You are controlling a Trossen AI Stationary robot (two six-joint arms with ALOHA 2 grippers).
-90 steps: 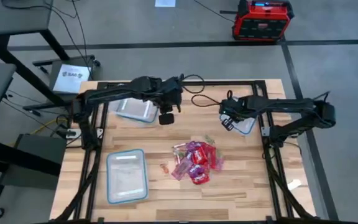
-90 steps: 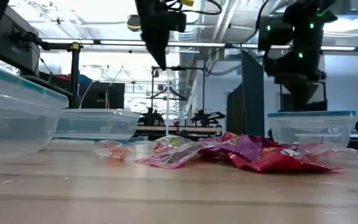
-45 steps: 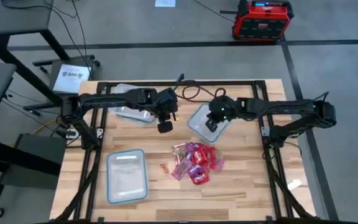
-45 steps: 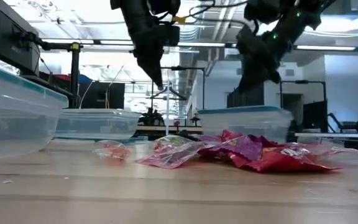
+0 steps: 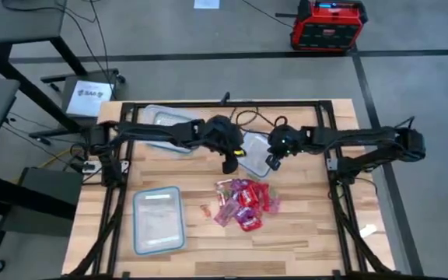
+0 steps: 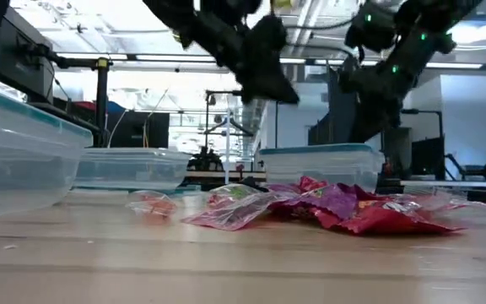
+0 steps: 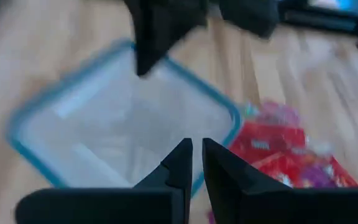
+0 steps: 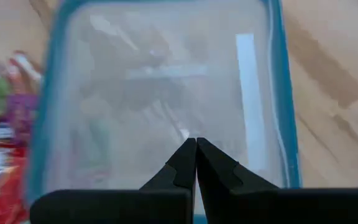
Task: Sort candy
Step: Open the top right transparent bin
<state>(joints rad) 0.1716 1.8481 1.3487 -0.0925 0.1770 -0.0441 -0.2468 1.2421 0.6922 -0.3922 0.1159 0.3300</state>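
Candy (image 5: 243, 204) heaped mid wooden table (image 5: 302, 241); my left gripper (image 5: 229, 165) and right gripper (image 5: 272, 162) at 12 o'clock, fingers pinched together, empty.

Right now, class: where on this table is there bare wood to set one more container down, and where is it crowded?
Bare wood lies right of the candy pile toward the table's right edge, and along the near edge below the front-left container. The middle is crowded: the left gripper and right gripper flank the centre container.
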